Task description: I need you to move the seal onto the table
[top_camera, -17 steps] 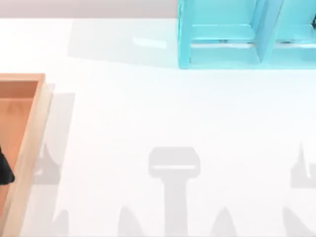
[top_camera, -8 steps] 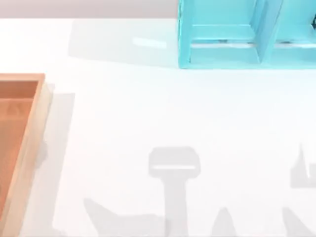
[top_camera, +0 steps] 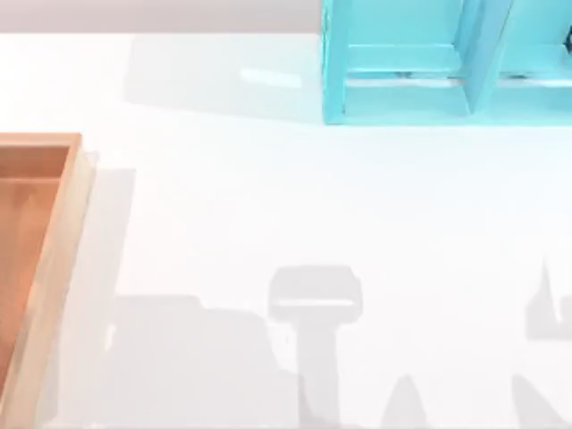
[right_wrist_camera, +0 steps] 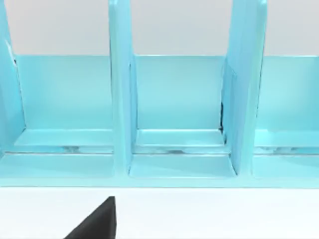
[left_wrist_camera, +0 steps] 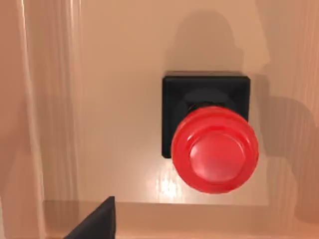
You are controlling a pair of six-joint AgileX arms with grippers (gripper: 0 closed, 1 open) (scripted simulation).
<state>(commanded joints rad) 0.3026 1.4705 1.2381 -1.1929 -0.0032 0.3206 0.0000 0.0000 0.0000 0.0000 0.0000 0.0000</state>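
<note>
Top view: the white table [top_camera: 268,206] spreads across the scene, with a wooden tray [top_camera: 54,268] at about 9 o'clock on its left edge and a turquoise shelf [top_camera: 447,63] at about 1 o'clock along the far edge. Grey shadows lie on the table toward 6 o'clock.

Left wrist view: the seal [left_wrist_camera: 212,139] stands upright on the tray floor [left_wrist_camera: 114,99], its red knob above the square black base. A tray wall [left_wrist_camera: 55,99] runs beside it, apart from the base. A black finger [left_wrist_camera: 97,221] of the left gripper juts in at the picture's lower edge, clear of the seal; whether that gripper is spread or closed I cannot tell.

Right wrist view: the right arm faces the shelf [right_wrist_camera: 164,114], its upright dividers [right_wrist_camera: 121,94] splitting it into open bays. One black finger [right_wrist_camera: 97,221] of the right gripper hangs over the table [right_wrist_camera: 199,214]; its state I cannot tell.
</note>
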